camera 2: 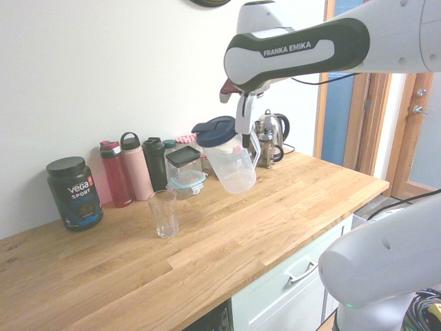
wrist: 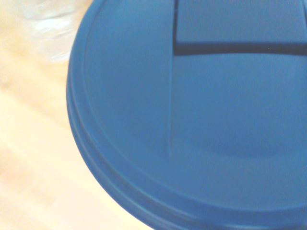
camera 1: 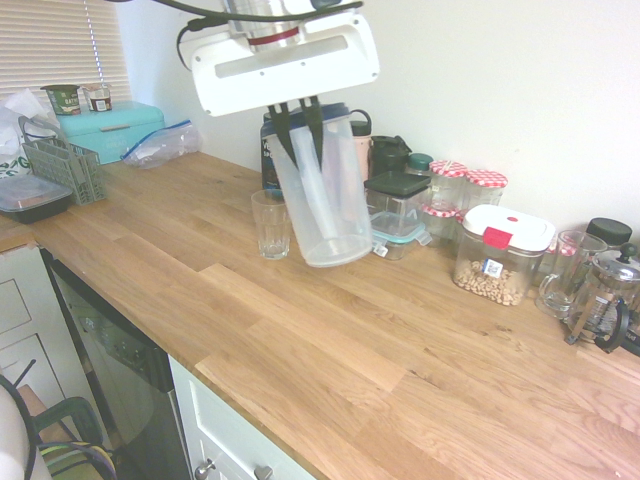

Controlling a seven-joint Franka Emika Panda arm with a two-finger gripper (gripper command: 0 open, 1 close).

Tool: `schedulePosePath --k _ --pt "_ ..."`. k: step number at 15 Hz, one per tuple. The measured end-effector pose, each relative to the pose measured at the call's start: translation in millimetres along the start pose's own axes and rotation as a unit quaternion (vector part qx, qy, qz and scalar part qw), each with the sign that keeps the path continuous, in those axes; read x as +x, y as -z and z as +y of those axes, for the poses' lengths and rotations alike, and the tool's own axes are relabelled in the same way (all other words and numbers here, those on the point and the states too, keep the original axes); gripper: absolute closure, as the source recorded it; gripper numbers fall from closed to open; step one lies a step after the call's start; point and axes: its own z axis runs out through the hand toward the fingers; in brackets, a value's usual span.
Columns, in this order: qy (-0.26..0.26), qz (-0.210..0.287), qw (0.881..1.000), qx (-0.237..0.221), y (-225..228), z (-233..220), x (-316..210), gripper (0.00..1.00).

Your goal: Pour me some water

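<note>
In the first exterior view, the hand [camera 1: 298,118] grips the clear pitcher [camera 1: 322,200] by its handle, fingers clamped tight; the pitcher hangs tilted above the wooden surface [camera 1: 300,330], just beside the empty glass [camera 1: 271,224]. Behind the glass stand a black tub [camera 1: 272,160], bottles and lidded jars [camera 1: 470,190].

In the second exterior view, the pitcher [camera 2: 231,157], blue-lidded, hangs off the surface, right of the glass [camera 2: 162,214], before the storage container [camera 2: 183,165].

In the wrist view, the blue lid [wrist: 201,120] fills the frame.
</note>
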Motion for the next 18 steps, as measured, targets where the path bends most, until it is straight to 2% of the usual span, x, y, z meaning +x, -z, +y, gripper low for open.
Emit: schedulePosePath --k 4,10,13,18 --pt "0.098 -0.044 0.992 -0.062 4.8 -58.3 38.5 1.0" --pt "0.197 -0.119 0.958 -0.17 -39.2 -133.6 89.4 1.0" --pt "0.215 -0.137 0.94 -0.225 -49.7 -152.9 100.4 1.0" --pt "0.222 -0.16 0.922 -0.275 -70.0 -175.9 120.1 1.0"
